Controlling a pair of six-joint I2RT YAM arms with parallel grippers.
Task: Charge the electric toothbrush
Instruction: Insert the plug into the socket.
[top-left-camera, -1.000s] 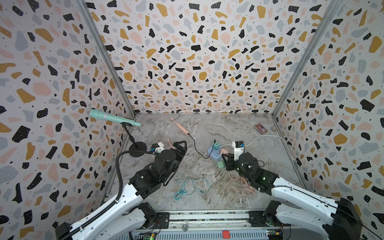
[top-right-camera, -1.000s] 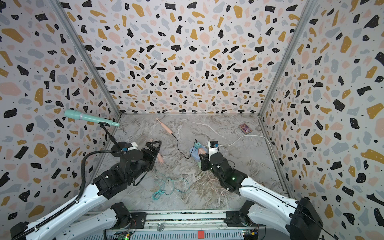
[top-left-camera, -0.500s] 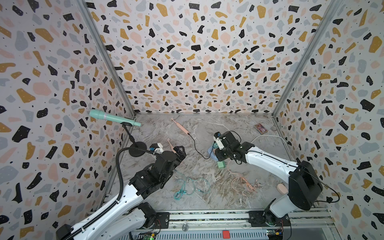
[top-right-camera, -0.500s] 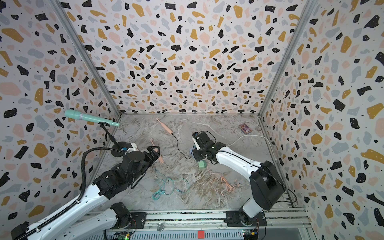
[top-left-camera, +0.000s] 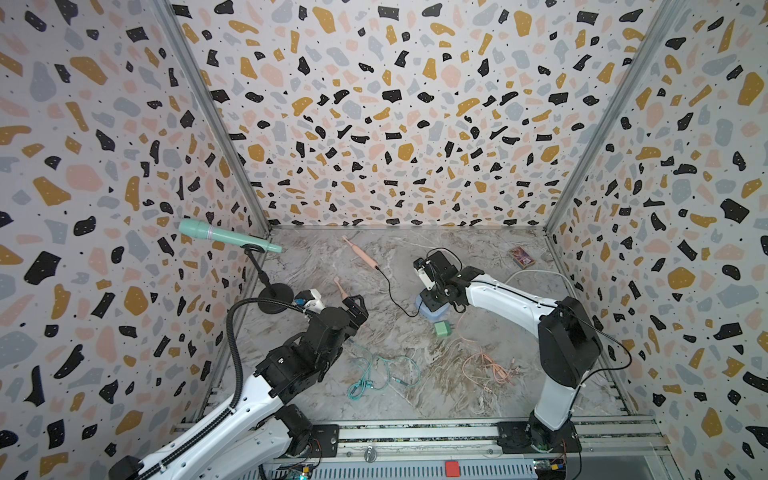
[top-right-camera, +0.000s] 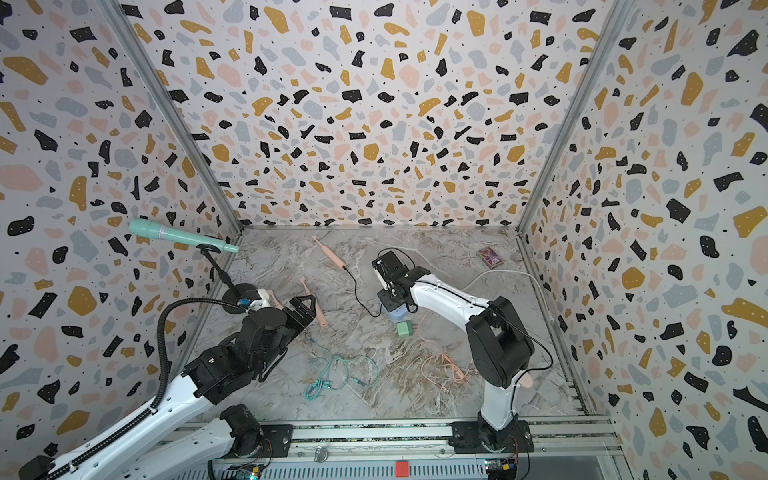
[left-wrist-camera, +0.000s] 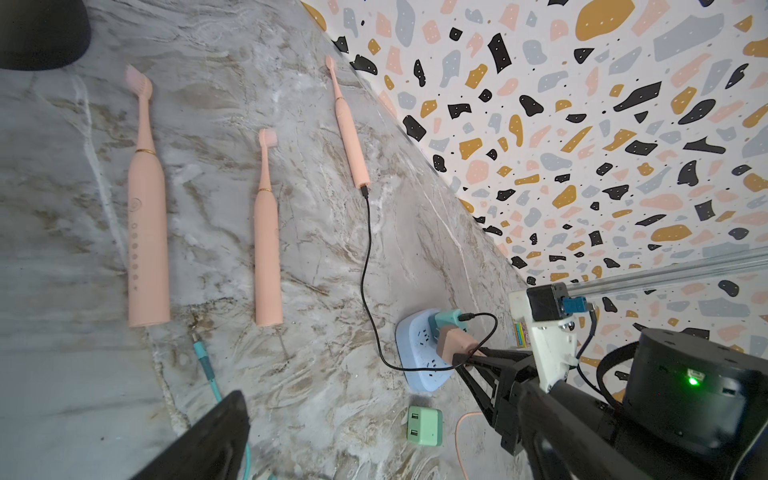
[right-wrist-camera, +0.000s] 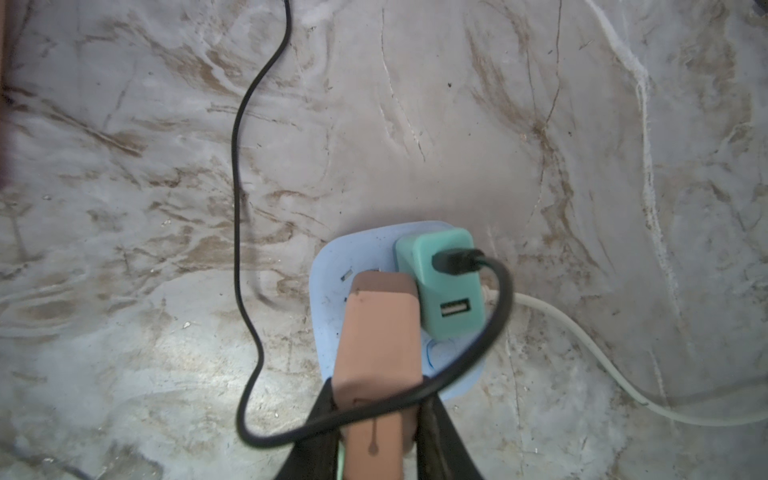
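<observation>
Nearest, the left gripper (top-left-camera: 354, 302) hovers, jaws apart. Beyond, the right gripper (right-wrist-camera: 376, 411) clamps a dusty-pink plastic charger block (right-wrist-camera: 376, 332) on the pale blue power strip (right-wrist-camera: 328, 299). Farthest back lies the slim pink electric toothbrush (left-wrist-camera: 351, 137), black cable (left-wrist-camera: 365, 257) in its base.

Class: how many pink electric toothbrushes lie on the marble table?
3. The large toothbrush lies nearest the microphone stand base, the middle toothbrush beside it, the corded toothbrush near the back wall. Others may be hidden.
</observation>
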